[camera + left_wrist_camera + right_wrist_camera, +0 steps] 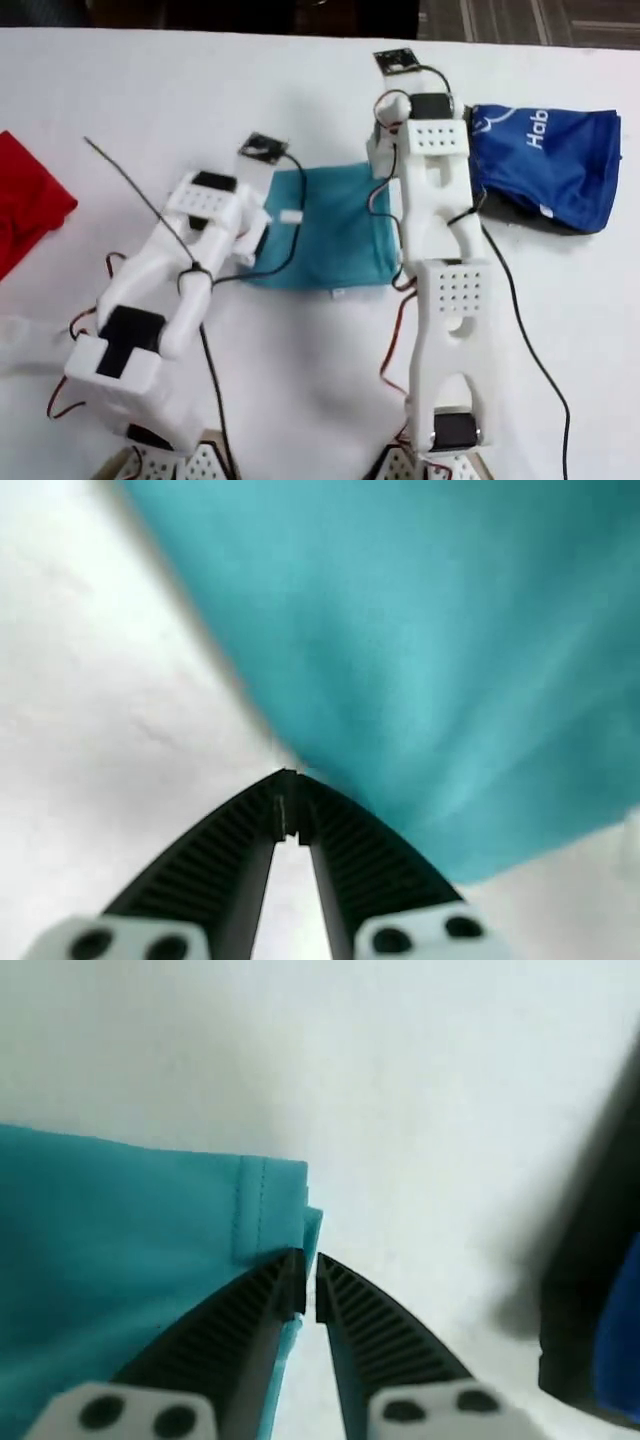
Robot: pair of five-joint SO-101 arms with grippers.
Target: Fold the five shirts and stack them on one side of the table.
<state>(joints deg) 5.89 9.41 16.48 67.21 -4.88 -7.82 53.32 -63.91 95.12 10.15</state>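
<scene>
A teal shirt lies partly folded in the middle of the white table, between the two arms. My left gripper is at its left edge; in the left wrist view the left gripper has its tips shut on the hem of the teal shirt. My right gripper sits at the far right corner. In the right wrist view the right gripper pinches the stitched corner of the teal shirt. A folded blue shirt lies at the right. A red shirt lies at the left edge.
A black garment lies under the blue shirt; both the black garment and the blue shirt sit close beside my right gripper. Cables trail over the table from both arms. Bare tabletop stretches along the far side.
</scene>
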